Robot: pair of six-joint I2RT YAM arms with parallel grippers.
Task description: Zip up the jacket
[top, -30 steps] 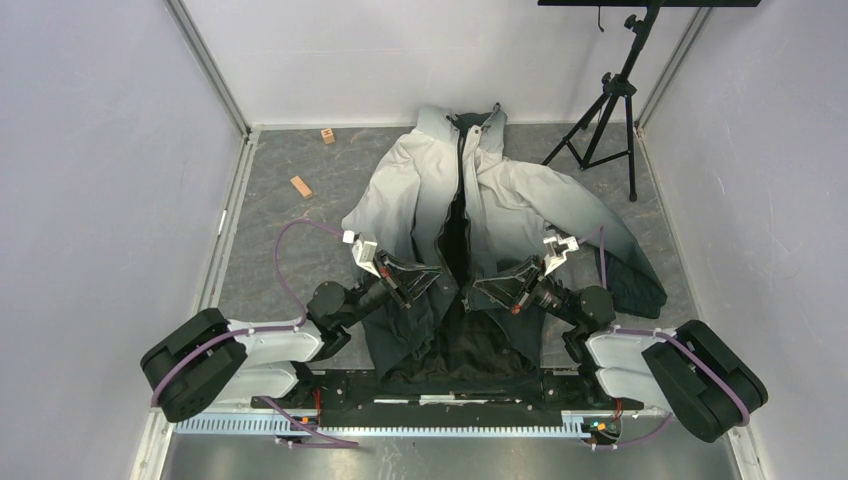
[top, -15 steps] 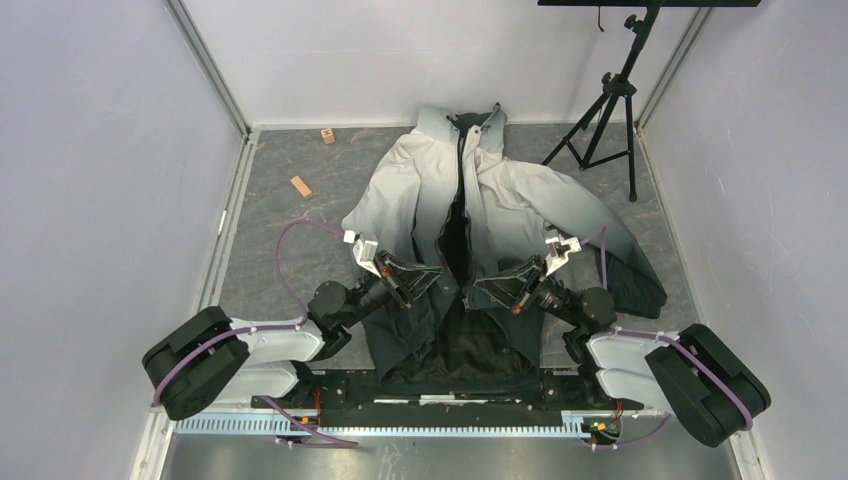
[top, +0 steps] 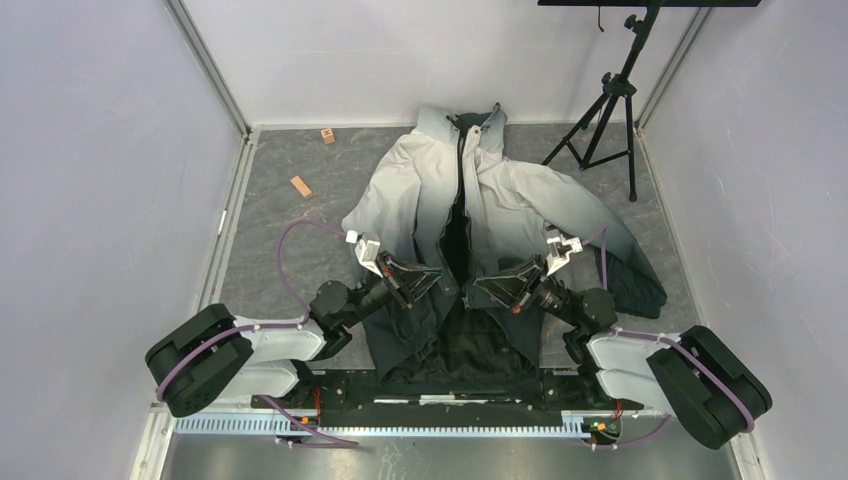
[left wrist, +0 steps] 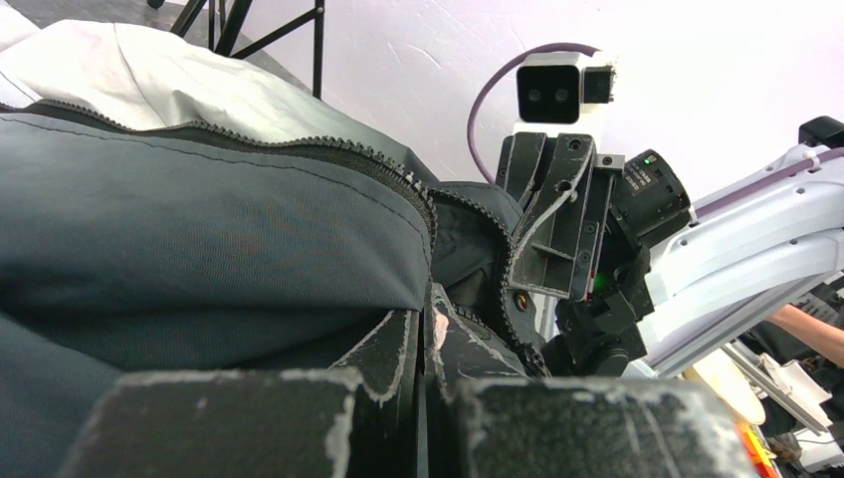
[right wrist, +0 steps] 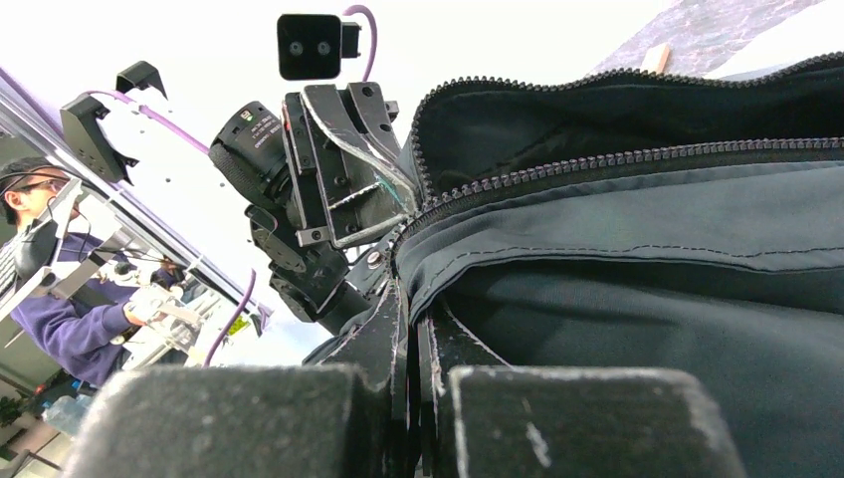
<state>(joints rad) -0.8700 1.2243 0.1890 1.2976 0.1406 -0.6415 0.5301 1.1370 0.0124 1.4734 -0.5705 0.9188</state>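
Observation:
The jacket (top: 500,205) lies flat on the grey floor, collar far, pale grey fading to black at the hem, its centre zipper (top: 457,225) open. My left gripper (top: 437,277) is shut on the jacket's left front edge; the left wrist view shows the dark fabric (left wrist: 199,249) and zipper teeth (left wrist: 328,149) pinched at the jaws (left wrist: 426,319). My right gripper (top: 478,288) is shut on the right front edge; the right wrist view shows dark fabric (right wrist: 647,259) with zipper teeth (right wrist: 597,159) at its jaws (right wrist: 410,314). Both grippers face each other across the opening.
A black tripod (top: 610,100) stands at the far right. Two small wooden blocks (top: 301,186) (top: 327,135) lie at the far left. White walls enclose the floor. A person shows in the right wrist view (right wrist: 60,299).
Both grippers shifted very slightly; the jacket edges stay held and the opening looks the same.

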